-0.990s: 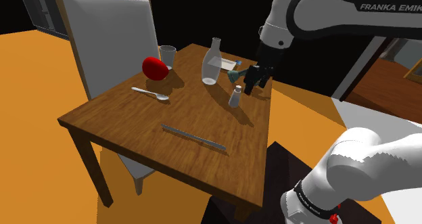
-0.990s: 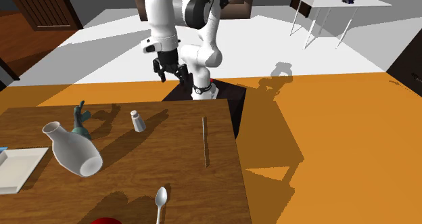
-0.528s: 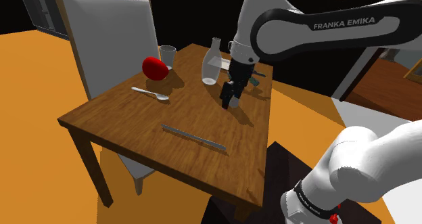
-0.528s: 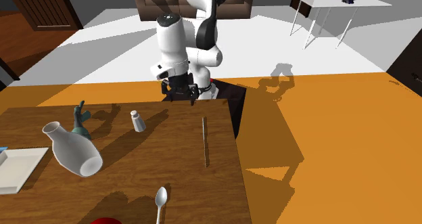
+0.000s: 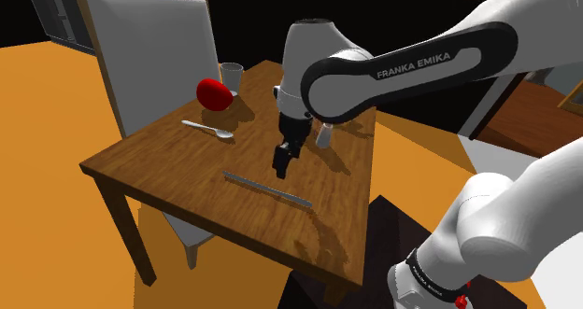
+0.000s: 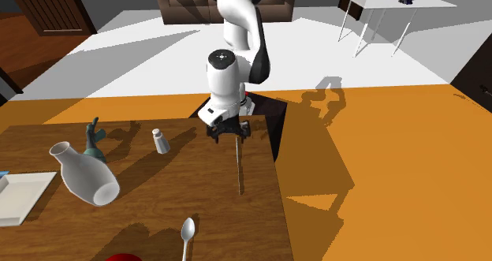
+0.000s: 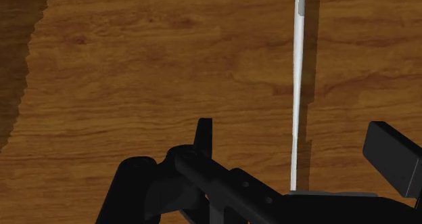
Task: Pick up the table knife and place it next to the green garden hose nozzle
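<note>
Claw point(image 6: 227, 135) over knife point(image 6: 239, 166), shaker point(image 6: 161, 141) nearby

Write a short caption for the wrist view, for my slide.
Open gripper over the wooden table, the table knife lying between its fingers, not yet grasped.

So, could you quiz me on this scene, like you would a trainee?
1. True or false: the gripper has its fingers shut on the table knife.
2. The gripper hangs over which thing? A) spoon B) table knife C) salt shaker
3. What does the table knife lie on?
Key: 1 false, the fingers stand open and apart; 2 B; 3 the wooden table.
</note>
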Available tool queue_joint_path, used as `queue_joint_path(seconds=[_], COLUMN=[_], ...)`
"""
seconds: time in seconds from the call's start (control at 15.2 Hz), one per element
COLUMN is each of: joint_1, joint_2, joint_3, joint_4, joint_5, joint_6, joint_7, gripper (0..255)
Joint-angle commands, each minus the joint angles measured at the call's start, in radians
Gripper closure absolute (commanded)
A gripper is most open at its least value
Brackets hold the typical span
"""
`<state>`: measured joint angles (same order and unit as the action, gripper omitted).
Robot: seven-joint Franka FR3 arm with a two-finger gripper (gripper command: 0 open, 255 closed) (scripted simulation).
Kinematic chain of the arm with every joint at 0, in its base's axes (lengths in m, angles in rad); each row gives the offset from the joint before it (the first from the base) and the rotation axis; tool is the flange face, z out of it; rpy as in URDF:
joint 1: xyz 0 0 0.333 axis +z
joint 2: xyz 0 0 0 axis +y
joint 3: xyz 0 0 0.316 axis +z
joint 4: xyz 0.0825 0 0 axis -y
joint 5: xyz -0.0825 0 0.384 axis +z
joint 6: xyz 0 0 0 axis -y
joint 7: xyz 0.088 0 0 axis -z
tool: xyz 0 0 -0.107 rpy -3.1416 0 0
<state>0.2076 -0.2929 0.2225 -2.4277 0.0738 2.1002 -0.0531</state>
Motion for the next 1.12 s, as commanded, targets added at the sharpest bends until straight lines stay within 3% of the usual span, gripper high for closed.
queue_joint_path(seconds=[0.0,0.59,1.06], joint_1=[0.020,0.026,0.026], joint_2=[0.063,0.145,0.145], joint_3=[0.026,0.043,0.043], joint_4=[0.022,-0.026,-0.026], joint_5=[-0.006,-0.021,-0.021], joint_6=[0.033,0.158,0.157], joint_7=[-0.005,0.003,0.003], gripper=[0,0,0])
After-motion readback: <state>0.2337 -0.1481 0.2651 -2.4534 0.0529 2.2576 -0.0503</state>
